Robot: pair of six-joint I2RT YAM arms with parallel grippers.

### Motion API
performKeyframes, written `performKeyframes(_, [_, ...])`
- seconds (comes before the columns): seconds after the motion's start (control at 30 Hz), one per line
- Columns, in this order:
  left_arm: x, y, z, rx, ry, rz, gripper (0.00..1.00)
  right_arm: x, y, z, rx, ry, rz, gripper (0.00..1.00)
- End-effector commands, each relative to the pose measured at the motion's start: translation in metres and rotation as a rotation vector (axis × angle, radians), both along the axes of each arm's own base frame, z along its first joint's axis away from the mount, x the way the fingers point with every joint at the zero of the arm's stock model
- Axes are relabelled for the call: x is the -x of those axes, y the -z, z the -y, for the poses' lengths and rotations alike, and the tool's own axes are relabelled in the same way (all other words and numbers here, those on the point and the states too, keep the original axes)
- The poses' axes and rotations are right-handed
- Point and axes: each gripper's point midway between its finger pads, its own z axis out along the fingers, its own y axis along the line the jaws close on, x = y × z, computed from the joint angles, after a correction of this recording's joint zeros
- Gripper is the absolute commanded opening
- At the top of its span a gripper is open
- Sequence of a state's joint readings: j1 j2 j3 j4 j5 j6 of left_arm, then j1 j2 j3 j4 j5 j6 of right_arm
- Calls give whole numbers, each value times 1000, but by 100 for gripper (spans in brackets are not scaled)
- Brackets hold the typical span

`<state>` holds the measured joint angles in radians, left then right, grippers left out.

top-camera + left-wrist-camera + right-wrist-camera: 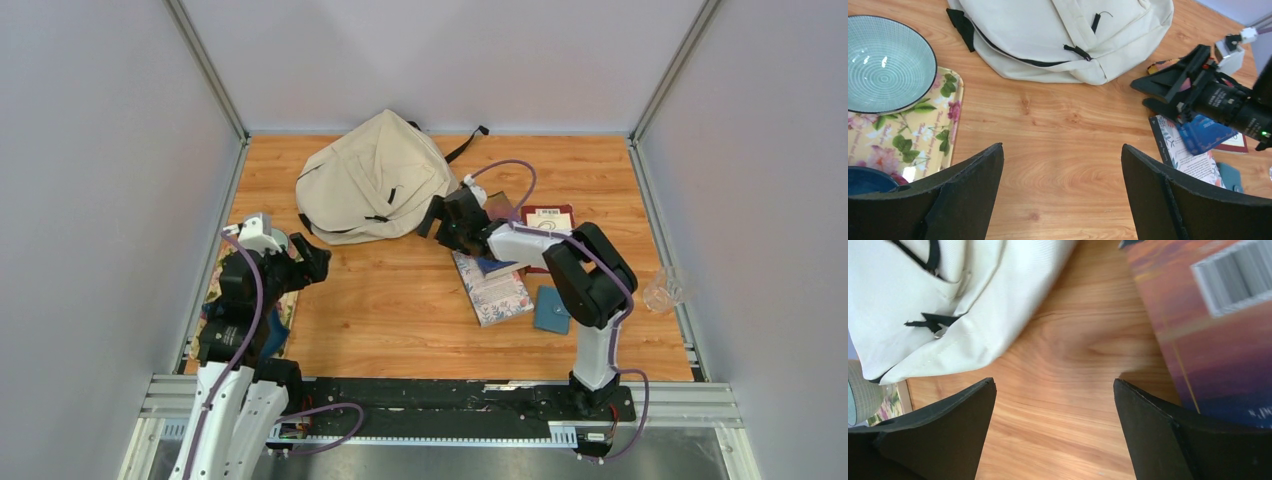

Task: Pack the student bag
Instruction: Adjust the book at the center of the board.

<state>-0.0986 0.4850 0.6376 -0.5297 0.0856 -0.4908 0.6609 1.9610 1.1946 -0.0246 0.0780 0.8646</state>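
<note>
Wood-grain tabletop, grey walls around. At eleven o'clock, lying flat: student bag, cream, main zip perhaps partly open, hard to tell. Just beside it at one o'clock, right gripper, jaws spread wide, empty, over bare wood. At nine o'clock, left gripper, likewise spread, pinching nothing. At three o'clock, floral notebook among books. At nine, floral tray, bowl on it.
</note>
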Motion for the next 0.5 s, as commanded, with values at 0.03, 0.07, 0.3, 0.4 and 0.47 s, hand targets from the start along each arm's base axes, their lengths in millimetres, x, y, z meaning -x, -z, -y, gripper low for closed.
performKeyframes(0.03, [-9,4,10,49,30,5,94,30,64,111,225,112,-170,98])
performKeyframes(0.07, [-10,5,12,55,38,2,94,33,61,119,236,101,-168,98])
performKeyframes(0.3, [-14,14,15,60,52,-31,94,35,63,172,237,110,-196,97])
performKeyframes(0.4, [-16,18,14,61,40,-28,94,41,28,146,150,20,-95,97])
performKeyframes(0.47, [-17,22,14,63,36,-34,94,47,-9,114,81,-66,-2,97])
